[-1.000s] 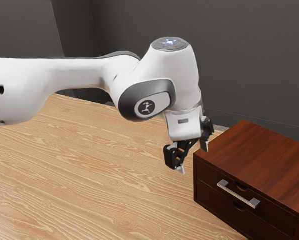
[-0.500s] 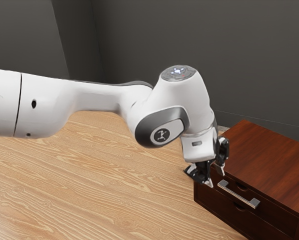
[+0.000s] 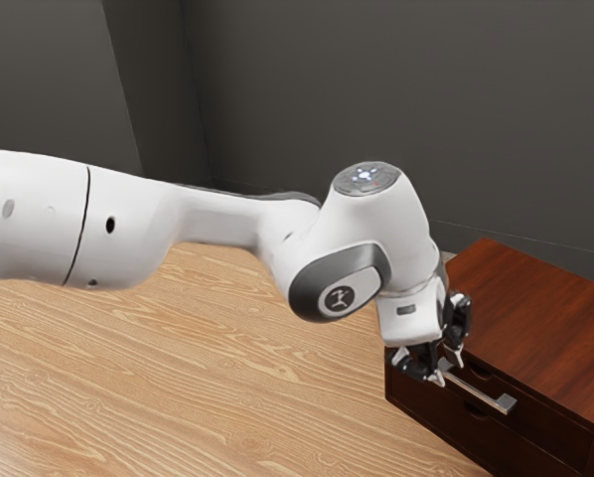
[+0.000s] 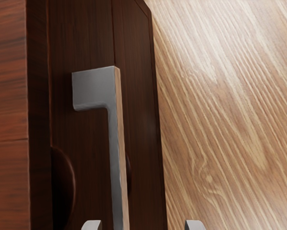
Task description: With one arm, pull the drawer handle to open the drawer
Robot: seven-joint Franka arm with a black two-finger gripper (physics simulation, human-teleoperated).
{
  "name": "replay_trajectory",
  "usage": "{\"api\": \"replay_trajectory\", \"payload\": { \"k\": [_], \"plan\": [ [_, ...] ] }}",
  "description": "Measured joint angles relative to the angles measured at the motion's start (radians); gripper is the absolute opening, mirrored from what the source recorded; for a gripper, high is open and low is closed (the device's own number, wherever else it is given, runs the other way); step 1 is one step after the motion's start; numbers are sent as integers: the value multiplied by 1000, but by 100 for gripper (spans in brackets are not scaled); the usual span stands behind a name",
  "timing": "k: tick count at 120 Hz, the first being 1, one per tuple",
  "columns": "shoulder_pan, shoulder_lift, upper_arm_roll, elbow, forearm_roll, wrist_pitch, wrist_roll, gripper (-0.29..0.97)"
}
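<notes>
A dark wooden drawer cabinet (image 3: 535,318) stands at the exterior view's right on the table. Its top drawer front (image 3: 496,383) looks flush with the cabinet and carries a silver bar handle (image 3: 478,389). My black gripper (image 3: 428,368) hangs at the handle's end nearest the arm, right against the drawer front. In the wrist view the handle (image 4: 114,143) runs straight toward the hand, and the two fingertips (image 4: 91,224) stand wide apart on either side of the bar. The gripper (image 4: 142,225) is open, with the bar nearer one finger.
The light wooden table (image 3: 178,378) stretches out to the exterior view's left of the cabinet. A lower drawer front (image 3: 476,427) sits beneath the top one. Dark grey walls (image 3: 376,89) stand behind the table.
My arm has swung toward the exterior view's right and downward, bringing the gripper from above the table beside the cabinet to the handle's near end. The drawer has not moved.
</notes>
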Motion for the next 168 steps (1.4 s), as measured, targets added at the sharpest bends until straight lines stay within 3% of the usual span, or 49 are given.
{"api": "replay_trajectory", "payload": {
  "k": [38,70,91,116,168],
  "plan": [
    [0,49,1,1,-1,31,8,15],
    [-11,54,2,-11,-9,42,10,-4],
    [-40,5,7,-85,-18,49,5,-10],
    [-137,-73,69,-168,-22,49,1,-8],
    [-191,-250,74,-379,-56,60,-12,-11]
  ]
}}
